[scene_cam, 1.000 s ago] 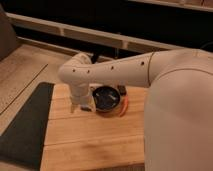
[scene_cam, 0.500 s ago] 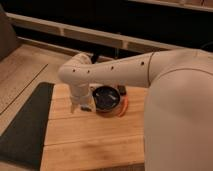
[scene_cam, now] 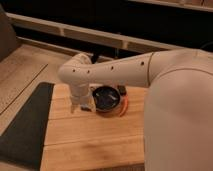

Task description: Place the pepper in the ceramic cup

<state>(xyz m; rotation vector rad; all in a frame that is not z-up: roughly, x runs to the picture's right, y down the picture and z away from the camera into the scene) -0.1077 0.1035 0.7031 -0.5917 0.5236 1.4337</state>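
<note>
**Pepper lies across the bowl from the pincer**

The white arm (scene_cam: 130, 70) sweeps in from the right over the wooden table (scene_cam: 90, 140). A dark mat (scene_cam: 25, 125) borders the table's left edge, and bare boards fill the lower frame. At centre the dark bowl (scene_cam: 106, 97) separates the gripper (scene_cam: 81, 106), spread at the bowl's left, from the pepper (scene_cam: 125, 105), which lies against its right rim.

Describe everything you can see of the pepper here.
The pepper is a small, slender, curved orange-red piece lying on the wooden table against the dark bowl, on its right as seen, apparently touching its wall. The gripper hangs low on the bowl's opposite side, apart from the pepper.
</note>
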